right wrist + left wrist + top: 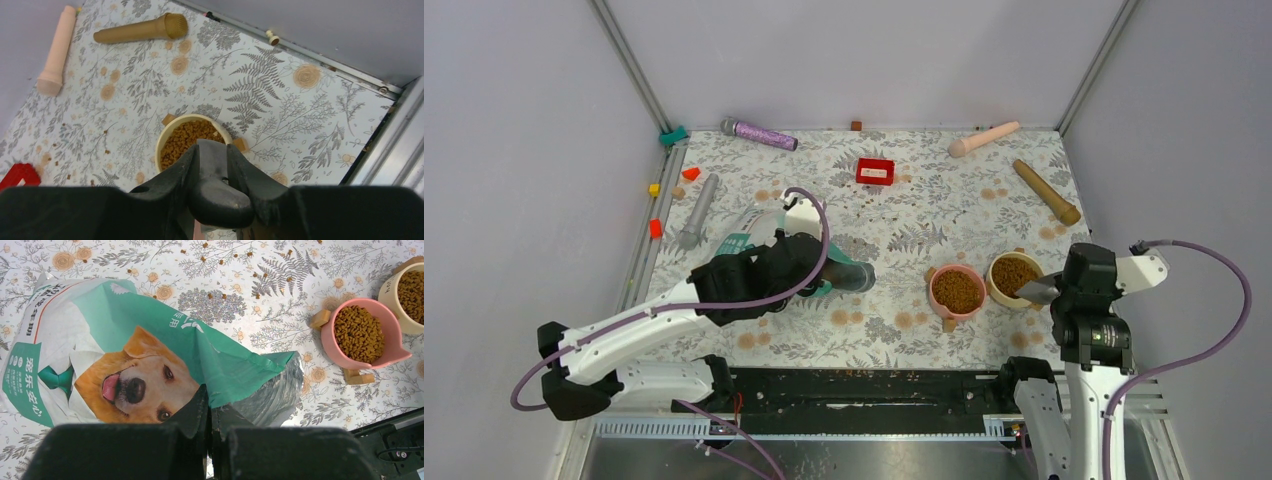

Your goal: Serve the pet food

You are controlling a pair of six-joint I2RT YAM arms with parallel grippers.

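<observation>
Toward the near right edge of the table (894, 345), pet food (358, 332) fills the pink bowl (397, 347) and yellow bowl (160, 146) — the right gripper (211, 150) clamps the scoop (1035, 290) above the latter, the left gripper (209, 412) pinches the bag (125, 340) — so serving looks finished, and next the scoop wants setting down.

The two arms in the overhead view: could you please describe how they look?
Both the left arm and right arm have white links with black joints. A purple cable loops along each. The left tool and right tool are matte black.
</observation>
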